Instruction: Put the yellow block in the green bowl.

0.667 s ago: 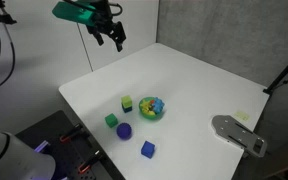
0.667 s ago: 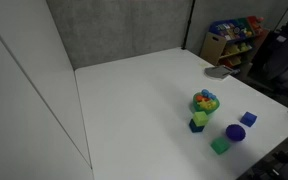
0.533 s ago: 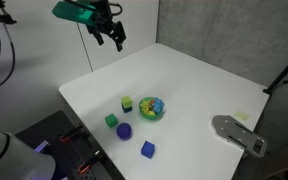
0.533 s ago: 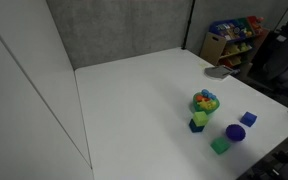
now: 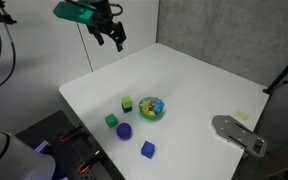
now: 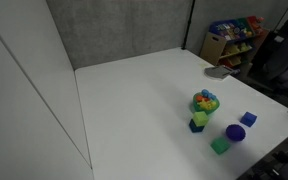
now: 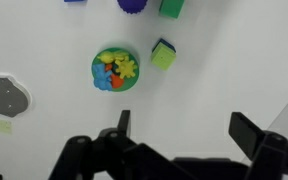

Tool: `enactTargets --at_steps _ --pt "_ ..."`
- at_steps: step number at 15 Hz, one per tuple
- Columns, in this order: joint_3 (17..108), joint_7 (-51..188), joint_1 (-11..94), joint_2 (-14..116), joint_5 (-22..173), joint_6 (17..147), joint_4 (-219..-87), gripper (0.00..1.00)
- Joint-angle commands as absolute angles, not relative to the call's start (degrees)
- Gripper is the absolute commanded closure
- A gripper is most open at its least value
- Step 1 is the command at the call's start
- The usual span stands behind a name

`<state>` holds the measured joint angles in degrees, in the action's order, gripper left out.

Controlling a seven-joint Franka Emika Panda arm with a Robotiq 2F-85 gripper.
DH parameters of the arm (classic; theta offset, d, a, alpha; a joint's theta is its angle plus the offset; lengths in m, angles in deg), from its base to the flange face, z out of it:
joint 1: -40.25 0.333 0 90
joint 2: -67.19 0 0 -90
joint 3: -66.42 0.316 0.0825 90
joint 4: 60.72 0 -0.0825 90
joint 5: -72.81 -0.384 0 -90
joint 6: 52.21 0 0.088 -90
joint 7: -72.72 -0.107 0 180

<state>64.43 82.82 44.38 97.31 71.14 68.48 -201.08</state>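
Note:
The yellow block [image 5: 127, 103] is a small yellow-green cube. It sits on a dark blue cube just beside the green bowl [image 5: 152, 107], which holds small colourful pieces. Both show in the other exterior view, block [image 6: 198, 119] and bowl [image 6: 205, 101], and in the wrist view, block [image 7: 164, 55] and bowl [image 7: 115, 69]. My gripper [image 5: 112, 36] hangs high above the table's far corner, well away from them. It is open and empty, as the wrist view [image 7: 184, 130] shows.
A green cube [image 5: 111, 120], a purple ball [image 5: 124, 131] and a blue cube [image 5: 148, 149] lie near the table's front edge. A flat grey object [image 5: 239, 133] lies at the table's right corner. Shelves with toys [image 6: 234, 38] stand beyond the table.

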Motion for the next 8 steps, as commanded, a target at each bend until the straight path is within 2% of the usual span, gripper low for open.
enactTargets --at_steps 1,8 --pt "65.4 80.4 43.7 92.9 71.1 68.3 -196.6 0.0" --pt "67.0 75.1 42.4 81.8 72.9 72.9 -191.5 0.0"
